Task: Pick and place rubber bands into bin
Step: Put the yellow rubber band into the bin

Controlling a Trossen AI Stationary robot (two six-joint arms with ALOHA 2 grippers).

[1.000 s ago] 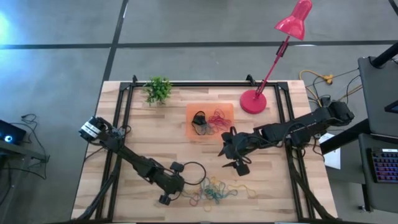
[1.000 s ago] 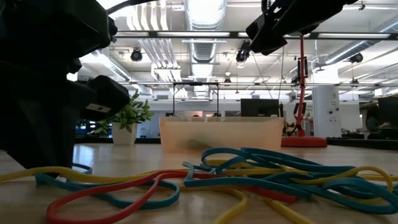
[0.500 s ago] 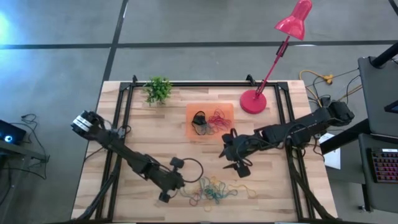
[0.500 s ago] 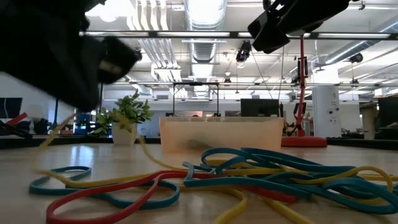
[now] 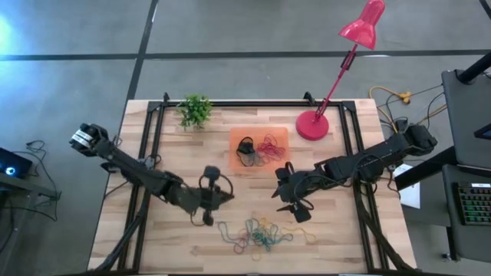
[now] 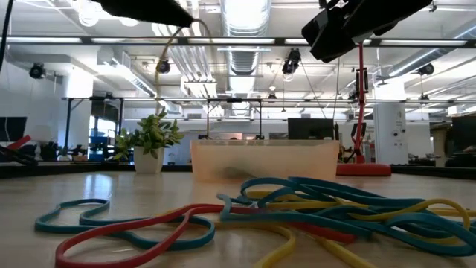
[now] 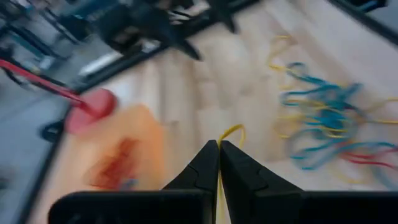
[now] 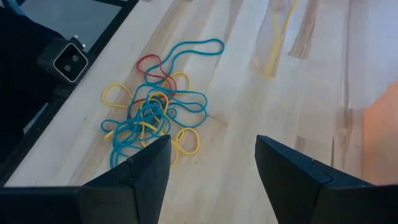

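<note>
left wrist view: left gripper (image 7: 219,148) pinches yellow band (image 7: 229,133).

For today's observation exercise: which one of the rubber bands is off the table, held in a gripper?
The yellow rubber band, pinched in the shut left gripper and dangling in the air. The other loose bands lie tangled on the table.

The table (image 5: 184,153) is pale wood with a smooth, matt grain. The bin (image 5: 281,138) looks like translucent orange plastic (slightly cloudy). The rubber bands (image 6: 297,205) are smooth rubber with a soft shine. The lamp (image 5: 360,27) is glossy red.
</note>
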